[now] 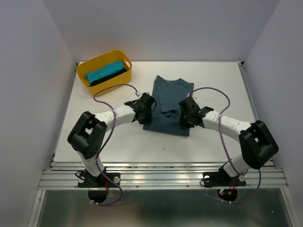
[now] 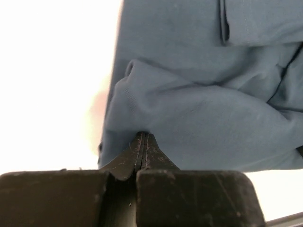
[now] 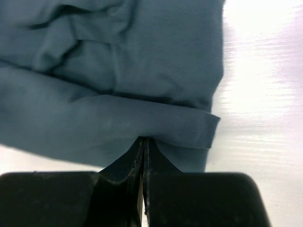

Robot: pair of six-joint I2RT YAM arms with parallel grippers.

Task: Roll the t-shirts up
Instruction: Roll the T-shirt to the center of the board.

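The slate-blue t-shirt point(image 1: 169, 94) lies in the middle of the white table, its near part folded back over itself. My left gripper point(image 1: 147, 110) is at the shirt's left near edge and is shut, its tips pinching a fold of the shirt point(image 2: 189, 109). My right gripper point(image 1: 186, 114) is at the right near edge and is shut on the folded hem point(image 3: 142, 118). A turquoise t-shirt point(image 1: 102, 72) and a black one point(image 1: 113, 77) lie rolled in the yellow basket.
The yellow plastic basket point(image 1: 111, 85) stands at the back left of the table. White walls close in the back and both sides. A metal rail point(image 1: 161, 177) runs along the near edge under the arm bases.
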